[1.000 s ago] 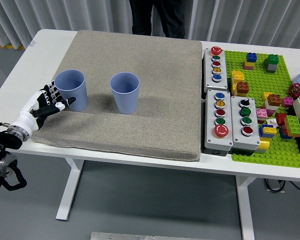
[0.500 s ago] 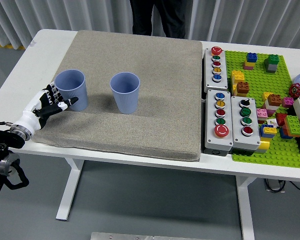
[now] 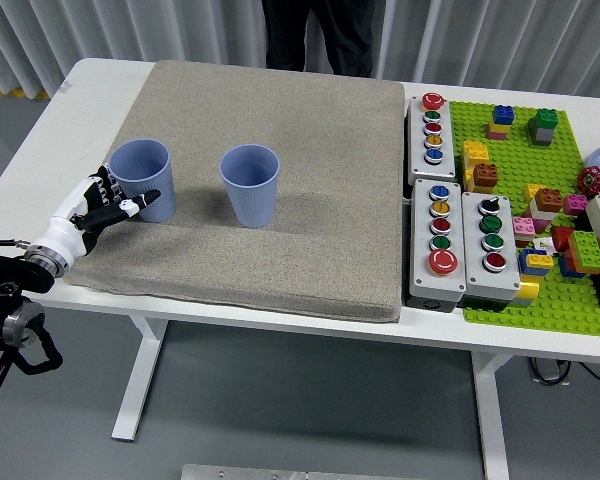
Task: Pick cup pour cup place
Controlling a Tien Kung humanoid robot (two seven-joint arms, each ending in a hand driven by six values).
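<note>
Two blue ribbed cups stand upright on the grey mat (image 3: 280,250). The left cup (image 3: 143,180) is near the mat's left edge, the right cup (image 3: 251,186) about a hand's width to its right. My left hand (image 3: 108,203) sits at the left cup's left side, thumb reaching across the cup's lower front and the other fingers behind its left wall. The fingers are spread around the cup and I cannot tell whether they press on it. The cups' contents do not show. My right arm is out of view.
Three grey button boxes (image 3: 450,232) lie right of the mat. A green baseplate (image 3: 510,300) with several toy bricks fills the table's right end. A person in dark trousers (image 3: 315,35) stands at the far side, hands not visible.
My left hand has crept slightly forward and right, with the thumb shifting along the left cup's lower front. The cups have not moved.
</note>
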